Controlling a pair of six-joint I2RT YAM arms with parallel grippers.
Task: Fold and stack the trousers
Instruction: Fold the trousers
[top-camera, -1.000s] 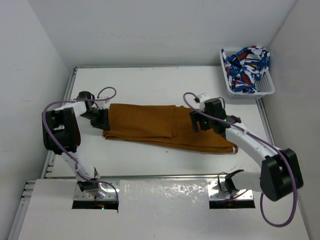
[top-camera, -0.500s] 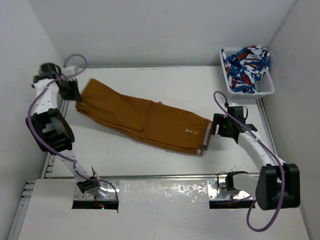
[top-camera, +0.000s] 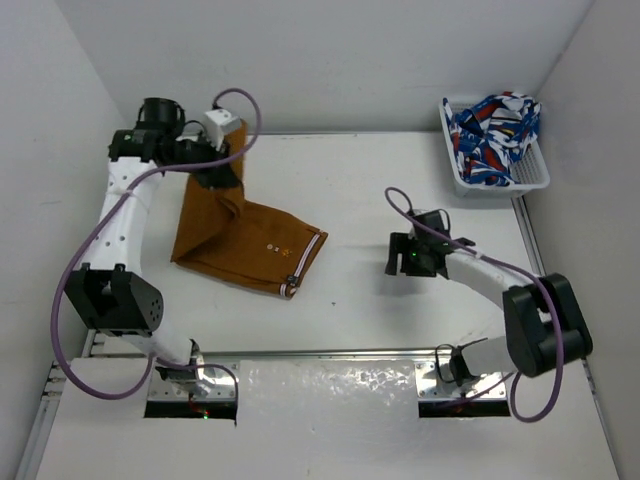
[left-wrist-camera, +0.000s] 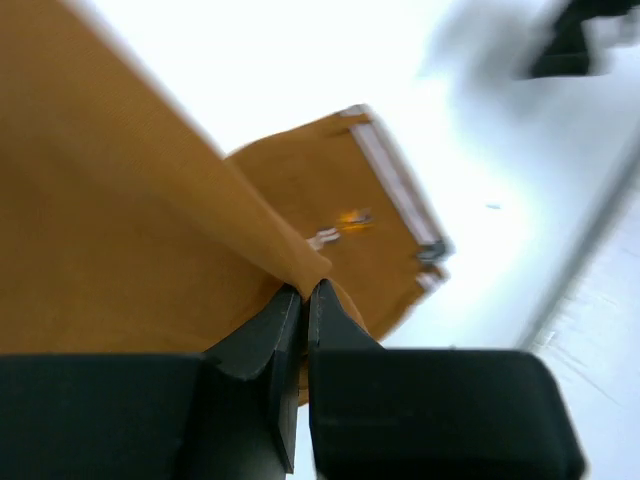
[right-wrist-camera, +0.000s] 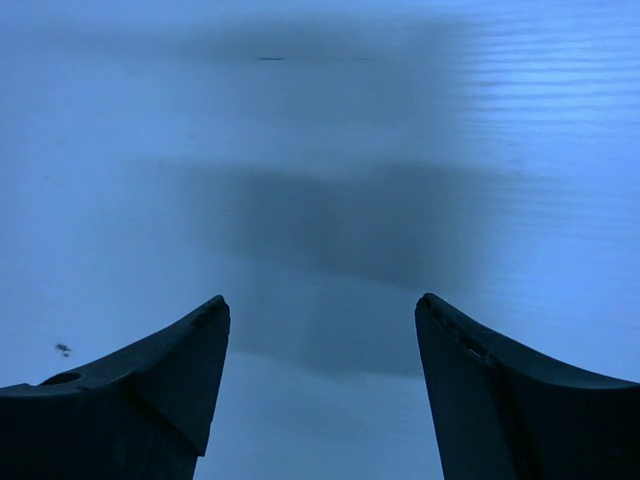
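Down at the near side, the right gripper (top-camera: 398, 254) is still open: its wrist view shows the jaws spread wide over nothing but bare table (top-camera: 400, 190), where half a second ago it was at the waistband end of a fully stretched garment. So that hand is out of the play for now, standing well apart from the cloth. Moving back, the trousers (top-camera: 245, 240) have come right across to the left half of the table. The waistband (top-camera: 305, 262), with its pale edge, now lies on the surface left of centre, and the garment is much shorter in outline than it was. Further back again, there's the reason: the left gripper (top-camera: 222, 172) has swung in from the far-left edge and risen. Its wrist view shows the fingers pinched tight on a ridge of ochre cloth, the leg end hanging from it in a sloping sheet down to the part on the table. That looks like a lengthwise fold halfway through, with the raised end yet to be laid over the waist and nothing stacked. At the far right corner, the basket (top-camera: 530, 182) holds the patterned cloth (top-camera: 495, 125), untouched.
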